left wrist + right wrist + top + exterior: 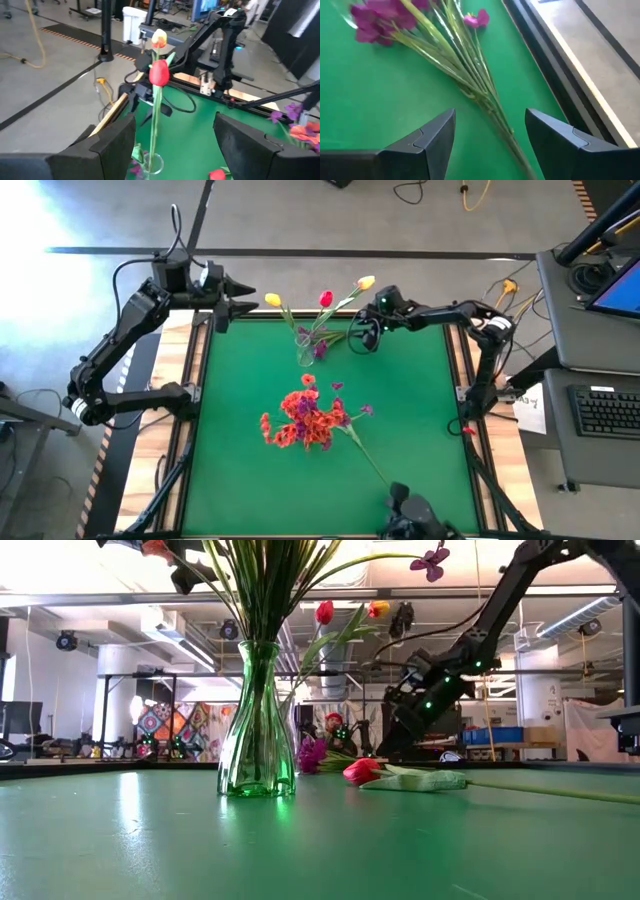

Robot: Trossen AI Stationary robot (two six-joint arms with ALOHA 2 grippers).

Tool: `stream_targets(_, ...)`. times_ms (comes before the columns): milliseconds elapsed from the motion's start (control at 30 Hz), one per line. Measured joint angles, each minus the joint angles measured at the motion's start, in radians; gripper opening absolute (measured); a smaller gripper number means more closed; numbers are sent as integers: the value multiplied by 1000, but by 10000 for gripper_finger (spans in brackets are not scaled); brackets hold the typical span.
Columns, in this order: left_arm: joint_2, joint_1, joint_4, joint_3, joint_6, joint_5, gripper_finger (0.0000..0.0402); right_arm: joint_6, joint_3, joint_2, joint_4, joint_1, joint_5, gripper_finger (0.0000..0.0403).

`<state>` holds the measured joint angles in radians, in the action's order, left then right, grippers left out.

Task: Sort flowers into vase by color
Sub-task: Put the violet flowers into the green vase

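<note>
Both grippers are seen with fingers parted and nothing between them. The left gripper is held at the table's far left corner; ahead of its fingers the vase is found, upright, with a red tulip and a yellow tulip standing in it. The right gripper is poised just beside the vase, over green stems and purple blooms. Farther off, mid-mat, an orange-red and purple pile is lying.
</note>
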<state>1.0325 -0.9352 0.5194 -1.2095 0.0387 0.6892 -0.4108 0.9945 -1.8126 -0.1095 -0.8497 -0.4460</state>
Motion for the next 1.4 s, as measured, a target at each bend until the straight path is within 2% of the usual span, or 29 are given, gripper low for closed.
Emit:
stream_targets(133,0,0,1,0,0,-42,255,-17,30,-46,1,-7,8,231)
stream_targets(467,0,-1,1,0,3,-52,255,-73,82,-98,97,-17,1,223)
stream_targets(600,1,0,1,0,3,-53,255,-76,84,-99,123,-18,1,189)
stream_targets(867,1,0,1,0,3,-53,255,-74,83,-79,193,-19,3,64)
stream_targets(1000,1,0,1,0,3,-53,255,-72,83,-76,214,-18,1,20)
stream_targets(1267,1,0,2,0,3,-53,255,-56,78,-25,319,-14,6,15)
stream_targets(1400,1,0,2,0,3,-53,255,-32,78,41,414,2,72,15)
